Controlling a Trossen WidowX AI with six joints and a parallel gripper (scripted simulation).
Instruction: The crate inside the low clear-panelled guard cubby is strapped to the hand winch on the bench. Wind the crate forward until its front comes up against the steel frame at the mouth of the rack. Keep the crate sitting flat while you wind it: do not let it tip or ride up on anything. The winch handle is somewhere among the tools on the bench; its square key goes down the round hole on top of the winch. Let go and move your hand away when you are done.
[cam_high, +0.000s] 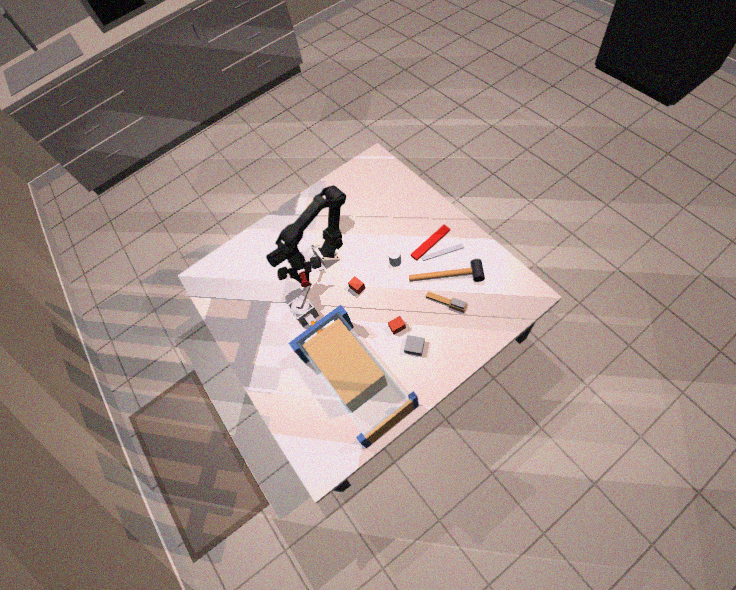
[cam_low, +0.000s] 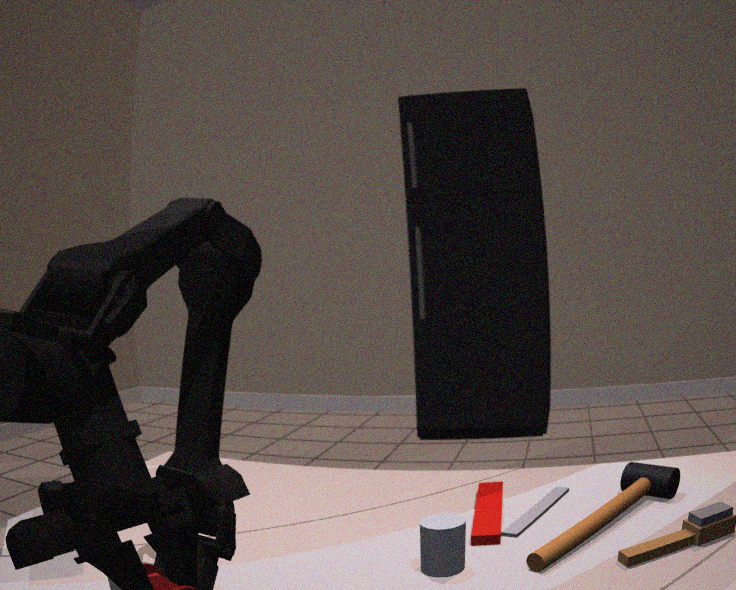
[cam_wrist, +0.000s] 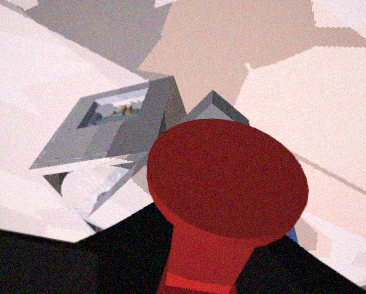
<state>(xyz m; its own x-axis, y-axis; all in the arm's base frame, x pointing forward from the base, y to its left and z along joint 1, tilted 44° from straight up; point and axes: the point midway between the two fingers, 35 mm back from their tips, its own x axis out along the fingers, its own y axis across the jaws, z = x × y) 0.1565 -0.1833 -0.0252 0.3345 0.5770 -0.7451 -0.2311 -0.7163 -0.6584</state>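
Note:
My gripper (cam_high: 304, 277) (cam_wrist: 205, 208) is shut on the red knob (cam_high: 304, 280) (cam_wrist: 227, 177) of the winch handle, beside and above the grey hand winch (cam_high: 305, 314) (cam_wrist: 125, 137). The handle's grey arm shows partly behind the knob in the wrist view; its square key and the hole are hidden. The tan crate (cam_high: 344, 362) lies inside the clear-panelled cubby, looking flat, its front close behind the blue-cornered mouth frame (cam_high: 296, 347). I cannot tell whether they touch. A bit of orange strap (cam_high: 313, 323) shows between winch and frame.
Right of the winch lie two red blocks (cam_high: 356, 284) (cam_high: 396, 324) and a grey block (cam_high: 414, 345). Farther off are a grey cylinder (cam_high: 395, 260) (cam_low: 442, 546), a red bar (cam_high: 430, 242) (cam_low: 487, 513), a grey strip, a mallet (cam_high: 477, 270) (cam_low: 649, 480) and a wooden-handled tool (cam_high: 438, 299).

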